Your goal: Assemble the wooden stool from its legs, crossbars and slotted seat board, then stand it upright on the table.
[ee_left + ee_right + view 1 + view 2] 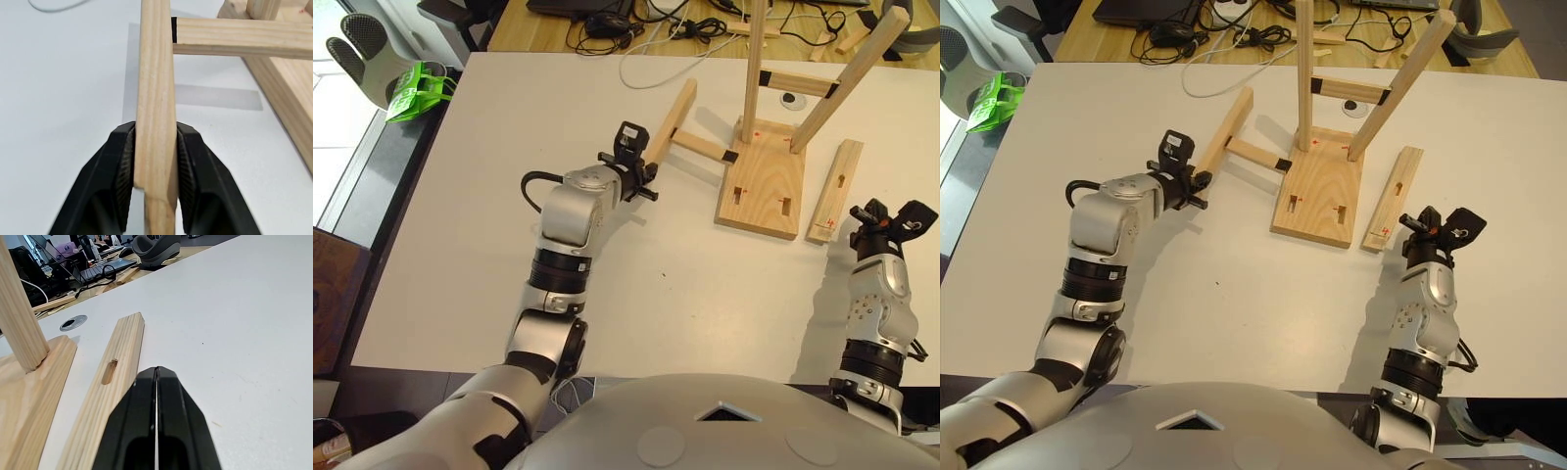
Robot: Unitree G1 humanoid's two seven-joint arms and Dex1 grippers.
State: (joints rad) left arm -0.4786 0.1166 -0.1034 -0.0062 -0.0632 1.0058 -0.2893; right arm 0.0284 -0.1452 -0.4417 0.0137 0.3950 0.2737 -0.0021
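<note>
Head eyes look steeply down, sharing the whole desk (460, 215) and stool (761, 186). Wrist cameras sit close behind the left hand (155, 131) and right hand (156, 369), looking low across the desk.

The leg (156, 88) clamped in the left pincer (155, 134) is pale bare wood, matt, with fine straight grain (its end near the tips shows a rough-cut step); the pads (126, 161) pressing it are black and finely ribbed, rubbery in look, set in smooth black plastic with a dull sheen; the crossbar (234, 36) beyond that pincer's tips is the same unvarnished wood, with a black band (173, 29) at its joint; the seat board (762, 181) is light matt wood too; the slotted bar (112, 382) just beside the right pincer (156, 372) is raw wood with darker grain lines; that pincer's meeting fingers (142, 421) are smooth matt black plastic; the table (234, 308) under both is white, smooth, matt, faintly speckled.
</note>
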